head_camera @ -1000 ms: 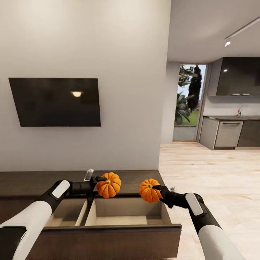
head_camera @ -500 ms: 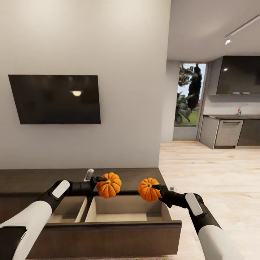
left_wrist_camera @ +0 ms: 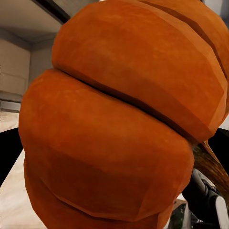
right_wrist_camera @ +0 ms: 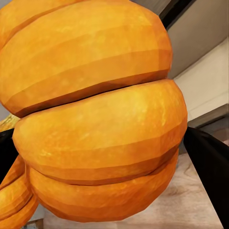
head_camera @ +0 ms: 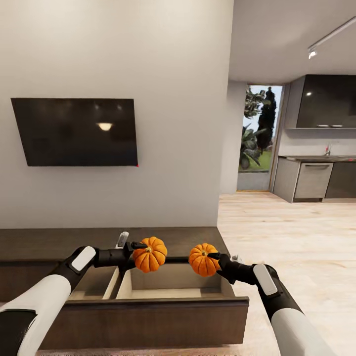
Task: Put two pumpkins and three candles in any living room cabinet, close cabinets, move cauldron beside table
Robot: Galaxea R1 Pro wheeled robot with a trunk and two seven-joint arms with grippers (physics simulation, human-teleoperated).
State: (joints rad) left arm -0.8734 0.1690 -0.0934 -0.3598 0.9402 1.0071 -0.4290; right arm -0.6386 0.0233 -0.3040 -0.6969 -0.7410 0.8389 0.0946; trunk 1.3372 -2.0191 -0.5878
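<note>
- The two pumpkins were held over the open drawer of the cabinet [head_camera: 148,311] — the left pumpkin [head_camera: 149,254] clamped in the left gripper [head_camera: 134,251], the right pumpkin [head_camera: 202,259] clamped in the right gripper [head_camera: 213,258].
- Compared with a second before, both pumpkins sat a little lower against the drawer and nearer its front edge, while their place in the picture hardly changed.
- The television [head_camera: 74,132] and the cabinet top had shifted up the picture, so I judged that the head camera had moved.
- For the task this meant the release was near; the drawer stood open and would need closing afterwards.
- Candles, cauldron and table remained to be handled.
</note>
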